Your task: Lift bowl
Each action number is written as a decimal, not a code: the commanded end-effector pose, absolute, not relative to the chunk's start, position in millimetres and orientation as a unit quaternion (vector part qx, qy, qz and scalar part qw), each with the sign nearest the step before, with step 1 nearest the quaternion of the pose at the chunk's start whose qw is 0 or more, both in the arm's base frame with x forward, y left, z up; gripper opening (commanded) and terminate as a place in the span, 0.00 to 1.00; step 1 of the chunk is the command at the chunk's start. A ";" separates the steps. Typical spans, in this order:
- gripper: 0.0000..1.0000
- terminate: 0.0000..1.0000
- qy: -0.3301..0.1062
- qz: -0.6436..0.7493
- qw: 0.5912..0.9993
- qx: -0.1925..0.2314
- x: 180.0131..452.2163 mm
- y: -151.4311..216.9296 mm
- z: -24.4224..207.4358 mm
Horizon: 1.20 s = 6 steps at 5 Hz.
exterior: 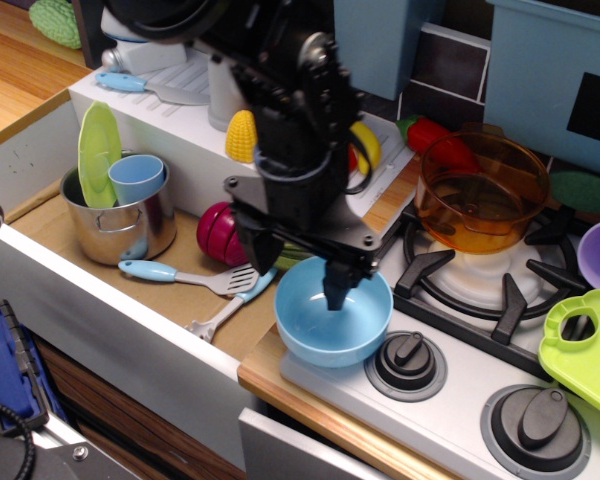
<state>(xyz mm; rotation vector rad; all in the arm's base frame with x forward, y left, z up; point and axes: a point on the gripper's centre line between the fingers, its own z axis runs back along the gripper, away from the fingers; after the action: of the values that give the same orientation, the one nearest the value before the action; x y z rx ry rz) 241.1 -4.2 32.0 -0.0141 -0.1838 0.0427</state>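
Observation.image view: bowl [333,325] sits on the counter edge, just left of the stove knob [407,360], not lifted. Gripper [295,268] spread wide, one finger inside the bowl, the other apparently outside its far-left rim. Remaining, by my judgement: close, then raise.

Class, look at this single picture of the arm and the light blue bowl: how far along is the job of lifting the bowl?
Done: the gripper is positioned over the bowl, jaws open, one finger inside it and the other outside its left rim. In hand: straddling that rim, ready to close; no grip shows. Left: closing on the rim and lifting, since the bowl sits on the counter edge beside the stove knob.
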 end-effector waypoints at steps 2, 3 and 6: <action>0.00 0.00 -0.104 0.037 0.993 -0.029 241.3 -2.0 22.3; 0.00 0.00 -0.102 0.042 0.993 -0.044 237.8 -1.4 21.3; 0.00 0.00 -0.097 0.030 0.995 -0.003 243.3 -8.5 76.3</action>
<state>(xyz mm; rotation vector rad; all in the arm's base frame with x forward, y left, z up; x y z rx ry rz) 238.2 -6.2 81.7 0.0226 -0.1389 0.0501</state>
